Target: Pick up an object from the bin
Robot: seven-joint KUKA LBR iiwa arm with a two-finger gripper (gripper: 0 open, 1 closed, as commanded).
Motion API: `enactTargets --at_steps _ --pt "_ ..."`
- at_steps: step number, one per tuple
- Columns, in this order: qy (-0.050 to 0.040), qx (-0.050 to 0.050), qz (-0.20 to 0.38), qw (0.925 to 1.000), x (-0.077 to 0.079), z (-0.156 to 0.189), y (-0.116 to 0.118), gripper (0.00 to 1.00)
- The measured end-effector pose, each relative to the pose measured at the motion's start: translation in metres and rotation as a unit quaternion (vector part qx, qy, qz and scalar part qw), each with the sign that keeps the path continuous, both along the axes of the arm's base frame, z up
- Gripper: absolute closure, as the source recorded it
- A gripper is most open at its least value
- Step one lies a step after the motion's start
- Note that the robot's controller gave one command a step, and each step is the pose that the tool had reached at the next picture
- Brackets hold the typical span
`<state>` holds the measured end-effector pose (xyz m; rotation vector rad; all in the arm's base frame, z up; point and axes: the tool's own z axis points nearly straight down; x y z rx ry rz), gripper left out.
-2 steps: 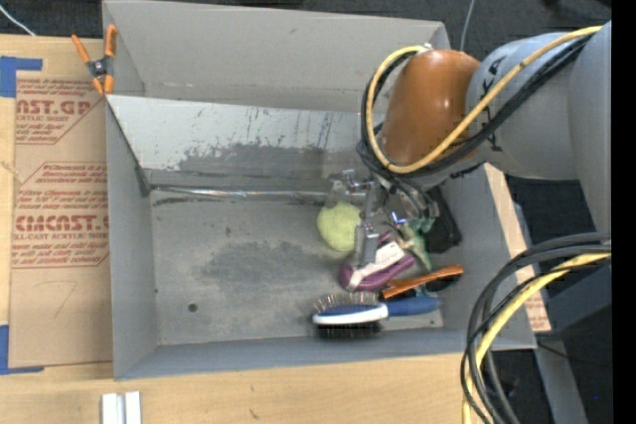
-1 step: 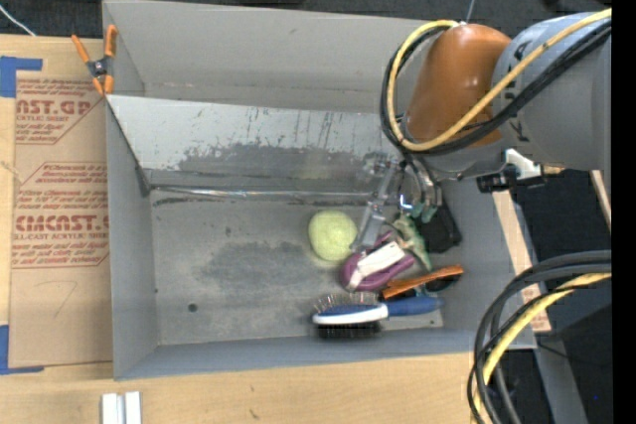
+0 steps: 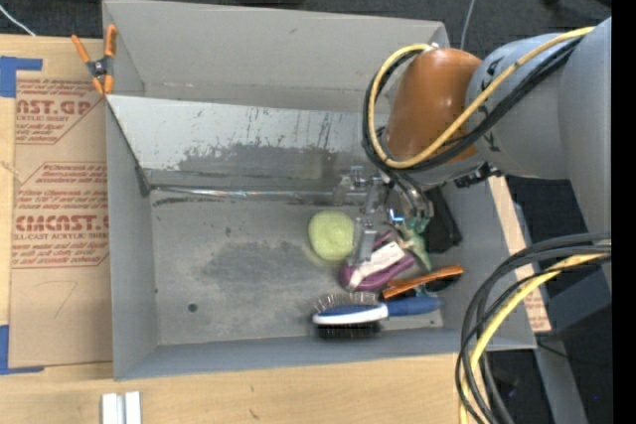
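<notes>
Arm enters from the right, orange wrist cover (image 3: 432,104) above the grey bin (image 3: 248,45). Gripper (image 3: 370,231) is down low near the bin floor, in the right half. Cannot tell whether it is apart or closed; the metal parts merge with the clutter beneath. Nothing visibly clamped in it. Pale green ball (image 3: 331,236) sits just to the gripper's left, touching or nearly so. Purple-and-white piece (image 3: 385,265) lies directly below the gripper toward the near wall, partly under the tip. Orange-handled tool (image 3: 427,281) is right of that and further toward the near wall. Blue-and-white brush (image 3: 366,314) lies furthest toward the near wall, flat, along that wall. These last three are bunched together.
</notes>
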<state>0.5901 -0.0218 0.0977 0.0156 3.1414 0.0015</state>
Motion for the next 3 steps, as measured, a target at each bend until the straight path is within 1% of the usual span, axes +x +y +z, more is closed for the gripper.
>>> enactTargets --at_steps 1,2,3 --pt "-0.0006 0.002 -0.138 0.9904 -0.013 -0.029 0.022 0.0" --pt "-0.001 0.0 -0.031 0.9995 0.0 -0.028 0.026 1.0" --pt "-0.001 0.0 -0.031 0.9995 0.0 -0.028 0.026 1.0"
